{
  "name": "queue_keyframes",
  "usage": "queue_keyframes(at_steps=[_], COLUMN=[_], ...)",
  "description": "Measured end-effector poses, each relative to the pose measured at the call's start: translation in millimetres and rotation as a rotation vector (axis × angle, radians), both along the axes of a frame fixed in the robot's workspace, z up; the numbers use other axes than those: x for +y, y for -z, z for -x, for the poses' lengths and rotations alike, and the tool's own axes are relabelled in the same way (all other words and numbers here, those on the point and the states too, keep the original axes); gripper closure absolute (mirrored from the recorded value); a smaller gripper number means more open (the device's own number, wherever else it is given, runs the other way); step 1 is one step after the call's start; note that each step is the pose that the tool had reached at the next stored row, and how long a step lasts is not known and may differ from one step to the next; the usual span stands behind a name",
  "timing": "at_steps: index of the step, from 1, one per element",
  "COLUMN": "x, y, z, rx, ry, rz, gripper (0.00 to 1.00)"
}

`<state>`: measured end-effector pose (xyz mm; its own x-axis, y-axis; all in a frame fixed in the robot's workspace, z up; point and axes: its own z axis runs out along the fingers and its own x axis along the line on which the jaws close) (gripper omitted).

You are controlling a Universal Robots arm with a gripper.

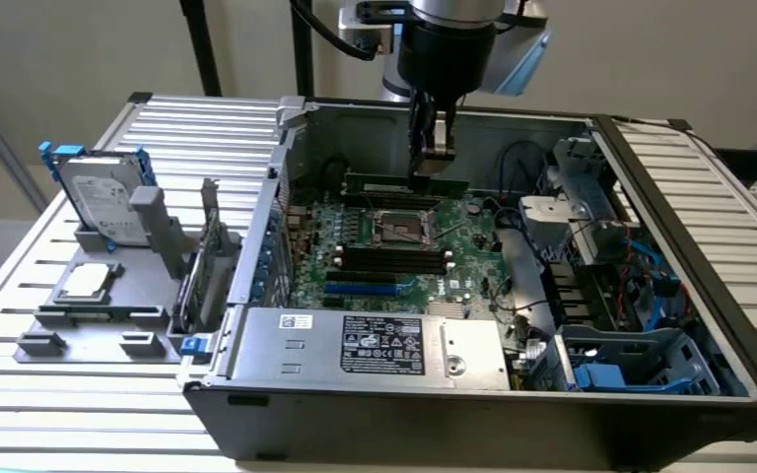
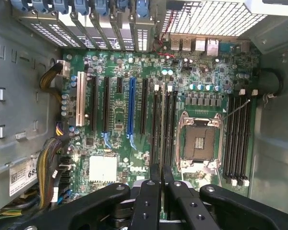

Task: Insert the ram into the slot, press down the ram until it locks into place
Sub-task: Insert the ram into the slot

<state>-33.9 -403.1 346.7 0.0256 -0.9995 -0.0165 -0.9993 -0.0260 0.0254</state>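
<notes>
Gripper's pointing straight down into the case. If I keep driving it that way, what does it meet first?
The gripper seems shut on the ram, so straight down the ram's lower edge would likely meet the slot beside the CPU socket first. The gap between them is unclear.

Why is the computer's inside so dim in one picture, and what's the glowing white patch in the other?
Exterior view: the ridged table shines brightly, while the case walls shade the circuit board. Wrist view: the vent grille washes out white, likely backlit; the pincer reads as a dark shape in front.
</notes>
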Motion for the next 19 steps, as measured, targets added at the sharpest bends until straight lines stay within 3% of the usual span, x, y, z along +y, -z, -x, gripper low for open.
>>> queue_keyframes(at_steps=[19], x=[0.0], y=[34.5], z=[-2.5], rx=[0.0000], ry=[0.001], rz=[0.0001], gripper=[0.87])
